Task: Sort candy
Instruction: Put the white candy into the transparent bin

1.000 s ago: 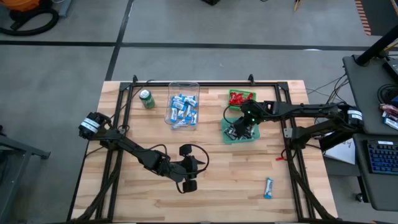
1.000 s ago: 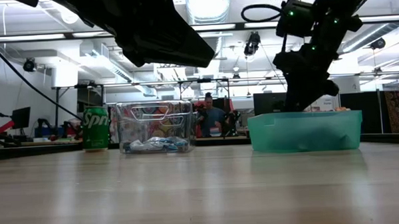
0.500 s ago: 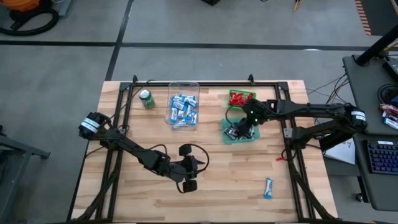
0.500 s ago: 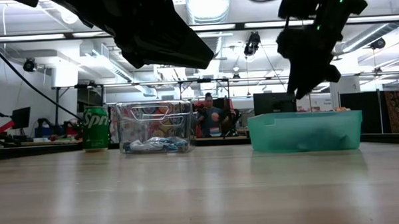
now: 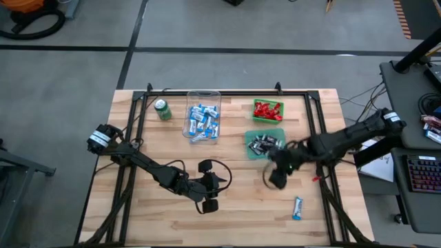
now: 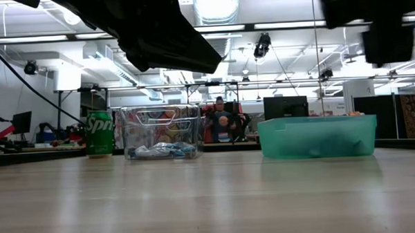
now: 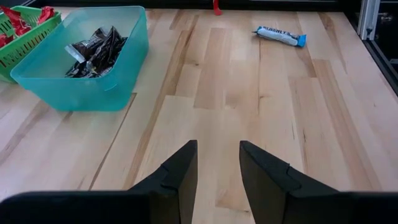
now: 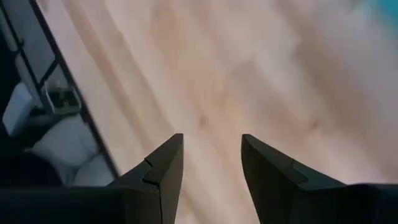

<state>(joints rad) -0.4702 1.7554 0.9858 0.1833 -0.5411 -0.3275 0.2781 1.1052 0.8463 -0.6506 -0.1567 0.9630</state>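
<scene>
Blue-white candy bar (image 5: 297,207) on wood table (image 5: 241,220), apart from right gripper (image 5: 276,178); fingers parted, empty.

My right end effector (image 5: 275,178) hangs above the bench, arm stretched in from the right edge, fingers (image 8: 163,167) parted with nothing between them. My left end effector (image 5: 209,186) rests mid-bench, fingers (image 7: 180,171) apart, empty too.

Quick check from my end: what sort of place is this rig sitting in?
Likely a robotics lab or workshop: a black-framed wooden table on a grey concrete floor, a desk with a computer keyboard alongside, and rows of monitors under ceiling strip lights.
</scene>
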